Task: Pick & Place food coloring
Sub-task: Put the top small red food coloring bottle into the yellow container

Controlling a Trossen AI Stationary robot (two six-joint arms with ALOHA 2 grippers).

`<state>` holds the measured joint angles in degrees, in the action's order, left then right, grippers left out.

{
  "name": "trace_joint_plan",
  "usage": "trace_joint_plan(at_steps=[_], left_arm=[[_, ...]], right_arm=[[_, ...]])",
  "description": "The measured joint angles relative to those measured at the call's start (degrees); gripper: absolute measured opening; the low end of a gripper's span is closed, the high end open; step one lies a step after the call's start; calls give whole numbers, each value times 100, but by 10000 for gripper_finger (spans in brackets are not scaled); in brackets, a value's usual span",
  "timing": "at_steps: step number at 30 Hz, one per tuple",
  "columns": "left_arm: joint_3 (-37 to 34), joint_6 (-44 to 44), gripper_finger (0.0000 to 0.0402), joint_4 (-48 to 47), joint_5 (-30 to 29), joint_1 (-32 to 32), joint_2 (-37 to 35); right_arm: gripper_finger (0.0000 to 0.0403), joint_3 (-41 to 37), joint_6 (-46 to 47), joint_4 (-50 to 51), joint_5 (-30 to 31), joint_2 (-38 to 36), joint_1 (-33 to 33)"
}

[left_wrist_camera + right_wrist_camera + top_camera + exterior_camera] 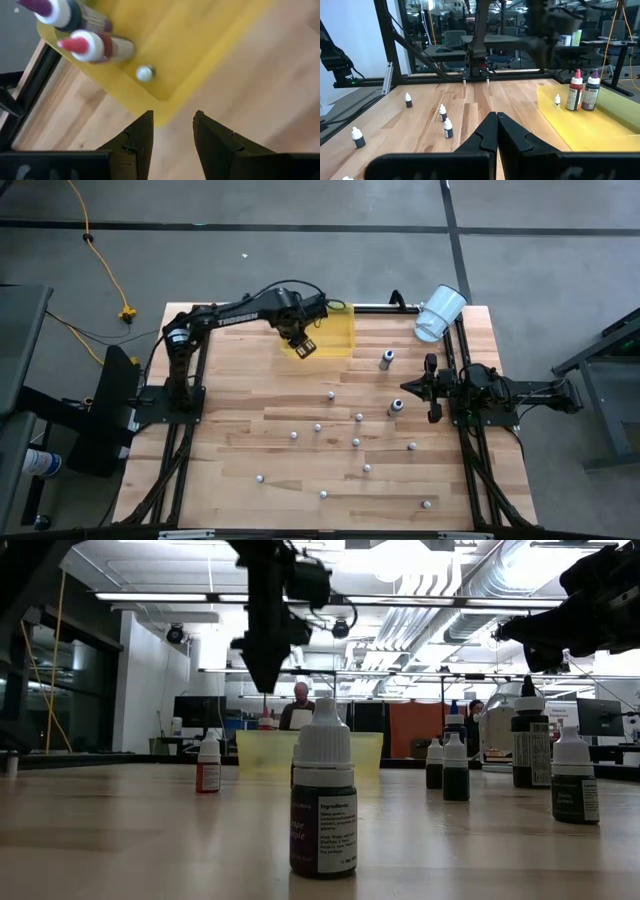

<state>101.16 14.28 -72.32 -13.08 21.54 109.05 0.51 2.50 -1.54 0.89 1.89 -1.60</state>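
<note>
The food coloring bottles are spread over the wooden table; several small white-capped ones [331, 395] stand on their bases in the middle and near part, and two darker ones [386, 359] stand farther right. In the yellow tray [338, 330] at the back stand a red-tipped bottle [92, 46], a purple-tipped one [60, 12] and a small white-capped one [144, 73]. My left gripper [172, 120] hangs open and empty above the tray's near left corner [305, 345], pointing steeply down. At the table's right side my right gripper [432, 388] is shut and level, holding nothing.
A white cup [440, 313] lies tilted at the back right corner by the frame rail. In the low view a dark bottle [323, 802] stands close in front, with others [455, 768] behind. Bare wood lies along the table's left side.
</note>
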Motion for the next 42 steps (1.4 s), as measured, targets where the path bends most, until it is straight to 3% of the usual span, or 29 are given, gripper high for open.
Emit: trace_joint_plan(at_steps=[9,22,32,42], left_arm=[[-219,-363,129,-170,367,-1116,-363],[-2439,-309,129,1484,1210,-2674,-1319],[-3528,-245,129,2571,1407,-3275,-1715],[-3655,-234,129,2842,1558,-3526,-1718]], right_arm=[[0,0,0,0,-1,2,1],[0,-1,0,0,0,2,2],[0,-1,0,0,0,2,0],[0,-1,0,0,-1,2,2]])
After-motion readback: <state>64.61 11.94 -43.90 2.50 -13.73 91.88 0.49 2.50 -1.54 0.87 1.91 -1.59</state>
